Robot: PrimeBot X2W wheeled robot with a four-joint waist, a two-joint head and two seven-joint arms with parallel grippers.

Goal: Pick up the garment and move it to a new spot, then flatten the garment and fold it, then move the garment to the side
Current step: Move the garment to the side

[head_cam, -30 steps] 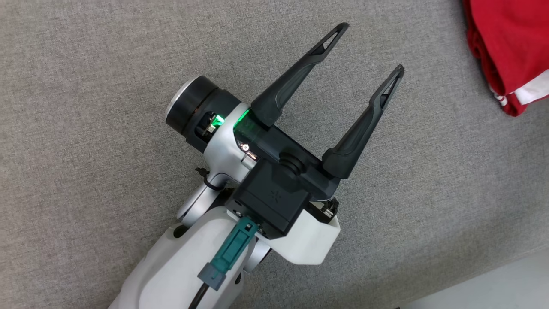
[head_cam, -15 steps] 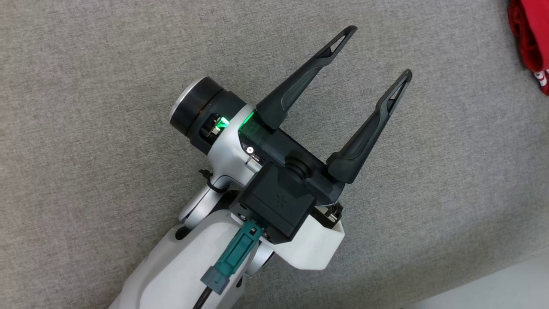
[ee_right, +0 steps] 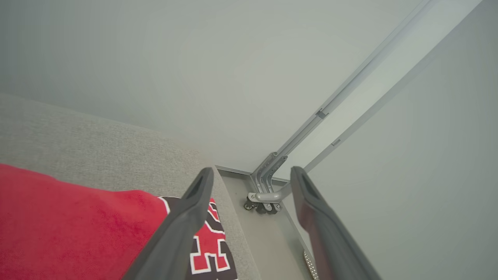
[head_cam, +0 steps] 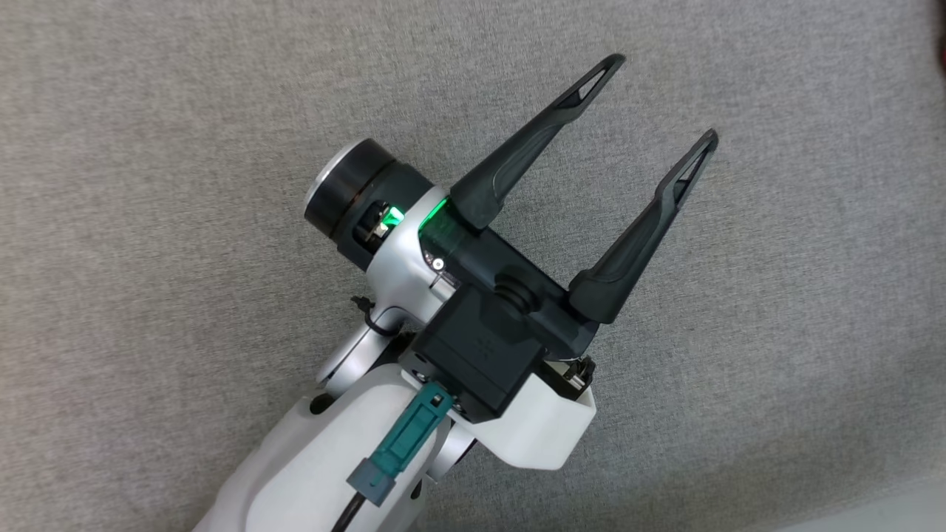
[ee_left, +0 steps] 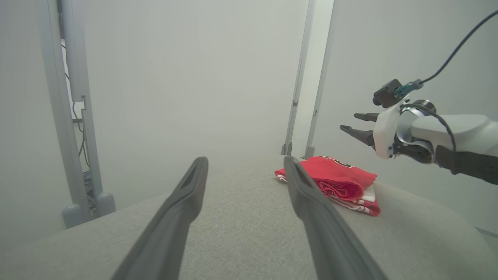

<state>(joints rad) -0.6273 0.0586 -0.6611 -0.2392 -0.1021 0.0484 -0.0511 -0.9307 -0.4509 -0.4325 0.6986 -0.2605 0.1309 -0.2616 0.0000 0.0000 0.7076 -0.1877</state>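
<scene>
The garment (ee_left: 330, 181) is red with white trim and lies folded near the far right edge of the grey fabric surface (ee_left: 241, 229). In the right wrist view the garment (ee_right: 70, 229) shows a black-and-white print at its corner. My left gripper (head_cam: 667, 97) hovers open over bare fabric with nothing between its fingers, and the garment lies ahead and to the right of the left gripper (ee_left: 245, 159). My right gripper (ee_left: 348, 121) hangs open in the air just above the garment, holding nothing. Its own view has the right gripper (ee_right: 252, 170) open past the garment's corner.
The grey surface ends at an edge (head_cam: 887, 510) at the lower right of the head view, with pale floor beyond. Grey metal posts (ee_left: 74, 116) and rails (ee_left: 299, 89) stand against the pale walls behind the surface. A caster foot (ee_right: 260, 202) sits on the floor beside it.
The whole head picture has shifted, so the camera has moved and the red garment has left its right edge. My left gripper stays open in the same pose.
</scene>
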